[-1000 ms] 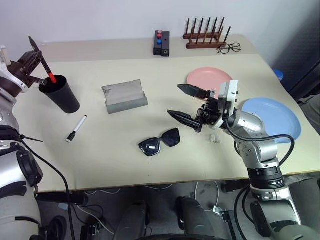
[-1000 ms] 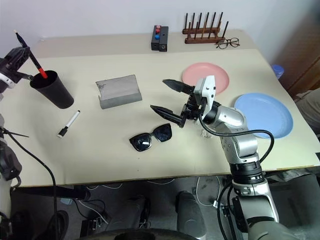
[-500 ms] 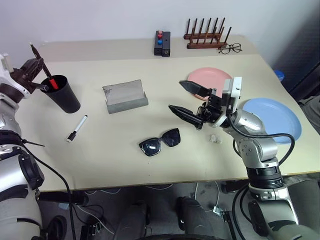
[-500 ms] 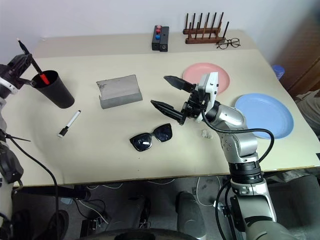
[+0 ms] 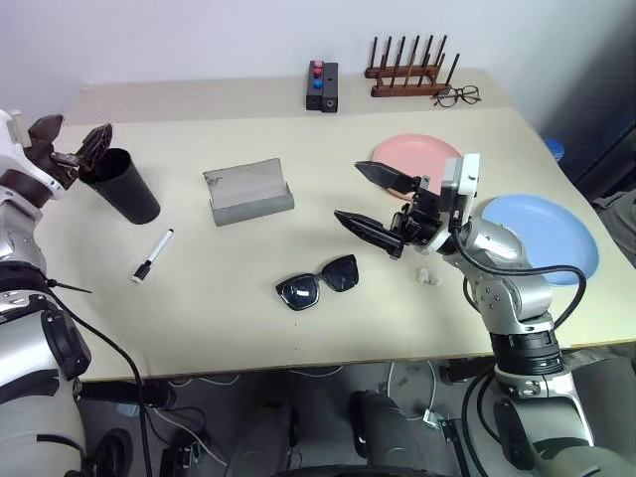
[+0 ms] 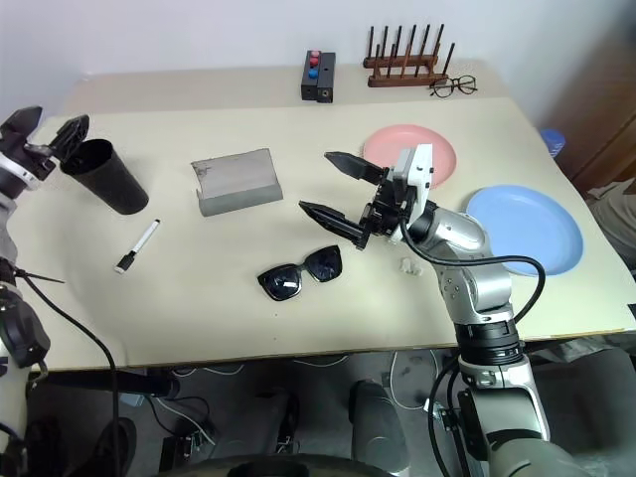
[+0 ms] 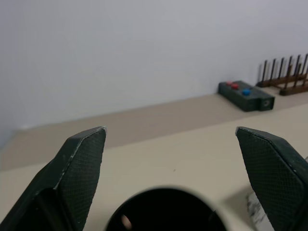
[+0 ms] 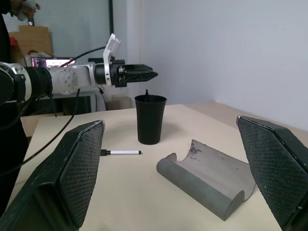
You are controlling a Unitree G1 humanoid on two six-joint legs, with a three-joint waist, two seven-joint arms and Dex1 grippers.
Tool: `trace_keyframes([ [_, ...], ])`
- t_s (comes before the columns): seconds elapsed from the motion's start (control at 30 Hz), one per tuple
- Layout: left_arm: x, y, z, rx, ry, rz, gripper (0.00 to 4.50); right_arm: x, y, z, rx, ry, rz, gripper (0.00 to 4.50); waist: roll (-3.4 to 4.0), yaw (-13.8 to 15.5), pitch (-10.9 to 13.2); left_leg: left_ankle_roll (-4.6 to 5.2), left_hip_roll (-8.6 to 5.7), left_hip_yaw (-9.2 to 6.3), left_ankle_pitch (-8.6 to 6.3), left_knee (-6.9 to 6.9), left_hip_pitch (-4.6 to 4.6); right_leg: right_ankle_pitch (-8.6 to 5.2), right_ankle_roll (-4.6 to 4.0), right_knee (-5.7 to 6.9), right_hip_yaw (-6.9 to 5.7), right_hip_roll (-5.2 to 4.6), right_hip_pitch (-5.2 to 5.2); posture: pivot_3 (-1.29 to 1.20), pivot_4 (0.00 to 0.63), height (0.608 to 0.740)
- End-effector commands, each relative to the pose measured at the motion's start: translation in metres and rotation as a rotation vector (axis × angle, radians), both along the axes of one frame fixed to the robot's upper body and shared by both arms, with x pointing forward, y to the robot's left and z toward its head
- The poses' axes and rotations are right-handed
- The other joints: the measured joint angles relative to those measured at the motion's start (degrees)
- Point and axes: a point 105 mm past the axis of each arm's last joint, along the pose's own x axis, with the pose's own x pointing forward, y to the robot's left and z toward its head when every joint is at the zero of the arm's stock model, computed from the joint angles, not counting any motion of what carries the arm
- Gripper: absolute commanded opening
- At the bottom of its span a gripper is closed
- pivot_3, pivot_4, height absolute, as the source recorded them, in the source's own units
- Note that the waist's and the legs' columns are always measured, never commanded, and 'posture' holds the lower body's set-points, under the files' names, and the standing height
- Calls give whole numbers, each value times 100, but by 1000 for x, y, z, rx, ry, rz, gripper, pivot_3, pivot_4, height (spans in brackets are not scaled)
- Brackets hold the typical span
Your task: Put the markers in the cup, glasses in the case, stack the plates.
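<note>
Nearest the front edge of the cream surface (image 5: 248, 328) lie the sunglasses (image 5: 318, 282), folded out and flat, dark lenses up. Just beyond and to the right of them the right gripper (image 5: 366, 200) hovers above the surface with its jaws spread wide and nothing between them, pointing toward the left side; a small crumpled white scrap (image 5: 426, 274) lies below its wrist. Over on the left, one marker (image 5: 152, 255) lies on its side on the surface, black cap toward the front, a little in front of the cup (image 5: 121, 186). Right of the arm sits the light blue plate (image 5: 556, 235), and past it, further back and nearer the middle, the salmon pink plate (image 5: 409, 152); the two are apart, not stacked. In the middle of the surface the grey case (image 5: 247, 193) stands open, its flap raised, empty as far as I can see. The cup stands upright near the left edge, and from the right wrist view a dark tip pokes up above its rim. The left gripper (image 5: 72, 149) hangs at the cup's rim with its jaws released, one finger on either side of the opening, holding nothing. Along the far edge are a small black box with red and blue buttons (image 5: 321, 85), a wooden peg rack (image 5: 407, 70) and thin wire-framed spectacles (image 5: 456, 95) beside it.
</note>
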Motion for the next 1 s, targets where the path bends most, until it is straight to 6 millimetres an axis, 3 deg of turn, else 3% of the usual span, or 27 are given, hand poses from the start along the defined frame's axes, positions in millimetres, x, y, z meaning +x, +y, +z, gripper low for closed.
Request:
trace_keyframes([
  [0.03, -7, -2, 22, 0, -56, -31, 4488, -4, 2, 11, 1, -64, 12, 4500, 0, -2, 0, 0, 0, 0, 0, 0, 0, 0, 0, 0, 0, 0, 0, 0, 150, 740],
  [0.17, -13, -10, 24, 8, 20, -98, 4488, -4, 1, 12, -5, -68, 19, 4500, 0, -12, 0, 0, 0, 0, 0, -1, 0, 0, 0, 1, 1, 0, -1, 0, 150, 740],
  [0.4, -38, -37, 4, 52, 336, -193, 4488, -3, -6, 10, -24, -64, 27, 4500, 2, -29, 1, 1, 3, 0, -1, -5, 0, 0, 0, 4, 7, 2, -6, 0, 150, 740],
  [0.67, -49, -64, -22, 85, 540, -205, 4488, -2, 1, 10, -22, -68, 51, 4500, 3, -1, 2, -1, 4, -2, 0, -5, 4, -1, -1, 3, 7, 3, 0, 0, 150, 740],
  [1.0, -46, -56, -71, 8, 700, -73, 4488, -4, -2, 6, -30, -69, 37, 4500, 5, 17, 1, -3, 5, -1, 1, -9, 4, -1, -2, 0, 8, 3, -2, 0, 150, 740],
])
